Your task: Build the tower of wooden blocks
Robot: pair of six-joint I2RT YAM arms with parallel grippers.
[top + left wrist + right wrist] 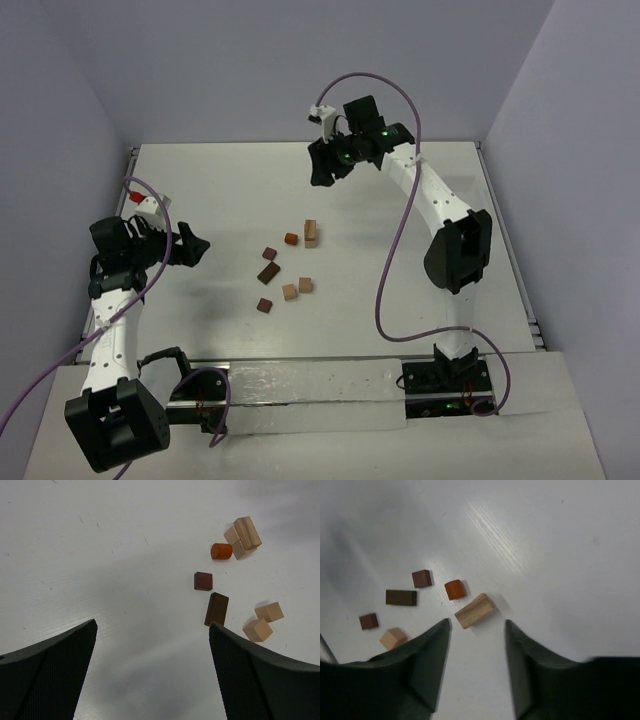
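Several small wood blocks lie loose mid-table. There is a long tan block [311, 233], an orange-brown cylinder [291, 238], a dark cube [269, 253], a long dark block [268, 272], two tan cubes [305, 285] and another dark cube [264, 305]. No tall tower shows. My left gripper [195, 250] is open and empty, left of the blocks; the long dark block [216, 609] lies just past its right fingertip. My right gripper [322, 165] is open and empty, raised behind the blocks, with the long tan block [475, 611] just beyond its fingertips [445, 630].
The white table [200, 190] is walled by pale panels at the back and sides. A purple cable [395, 250] hangs along the right arm, and another loops by the left arm. Both arm bases stand at the near edge.
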